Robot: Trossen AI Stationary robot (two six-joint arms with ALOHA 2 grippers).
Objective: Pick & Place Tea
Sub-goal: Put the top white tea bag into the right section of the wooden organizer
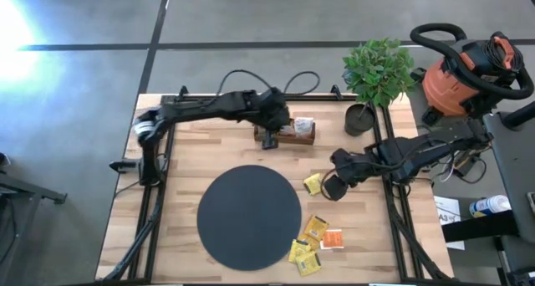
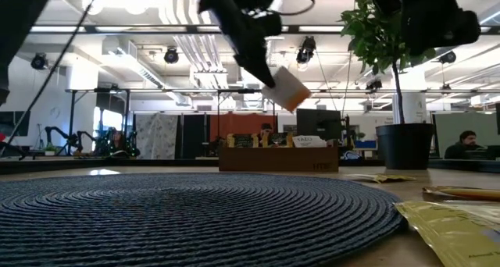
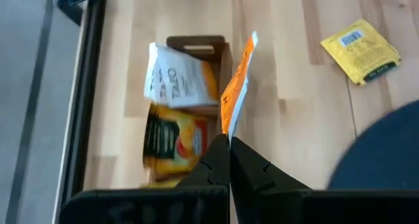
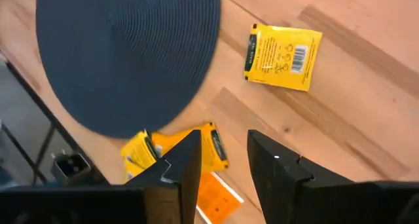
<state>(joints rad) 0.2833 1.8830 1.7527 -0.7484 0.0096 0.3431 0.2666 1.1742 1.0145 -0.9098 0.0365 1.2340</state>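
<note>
yellow sachet (image 2: 457, 232), black mat (image 2: 187, 216), plant (image 2: 391, 56)

Print on the sachets (image 3: 175, 86) in the wooden tray (image 3: 196, 44) was blurred in the left wrist view; the tray's near end was hidden behind the left gripper (image 3: 229, 160). In the high view the tray (image 1: 294, 136) was partly covered by the left arm, and the held orange sachet (image 3: 237, 80) could not be made out there. In the low view both arm bodies were cut off by the top edge, and the nearest yellow sachet (image 2: 453, 229) was blurred and cropped at the corner. The orange sachet (image 4: 217, 199) was partly hidden behind the right gripper (image 4: 222, 160) fingers. The black disc (image 4: 127, 50) was cut by the frame edge.
</note>
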